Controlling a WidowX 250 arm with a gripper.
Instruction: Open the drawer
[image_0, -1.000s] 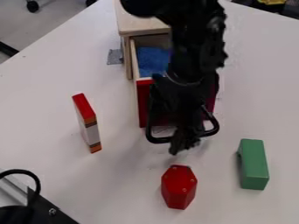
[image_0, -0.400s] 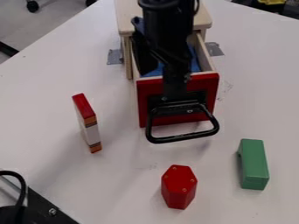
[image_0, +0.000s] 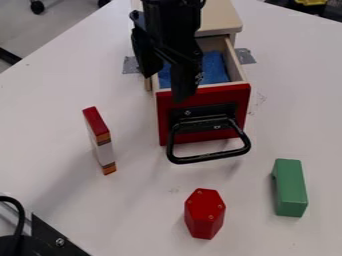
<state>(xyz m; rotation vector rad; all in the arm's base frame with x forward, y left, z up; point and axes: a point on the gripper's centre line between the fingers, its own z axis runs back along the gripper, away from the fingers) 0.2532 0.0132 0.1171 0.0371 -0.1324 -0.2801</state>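
The drawer (image_0: 230, 107) stands pulled out of the wooden cabinet (image_0: 220, 17), blue material (image_0: 214, 67) inside it and its black handle (image_0: 210, 158) jutting from the red front. The gripper (image_0: 167, 88) hangs over the drawer's left part in the camera view, fingers apart with a gap between them, the handle lying below them in the view. Farther out stand a red hexagonal block (image_0: 204, 214) and a green block (image_0: 290, 187).

The red-fronted wooden drawer (image_0: 230, 102) stands open, blue inside.
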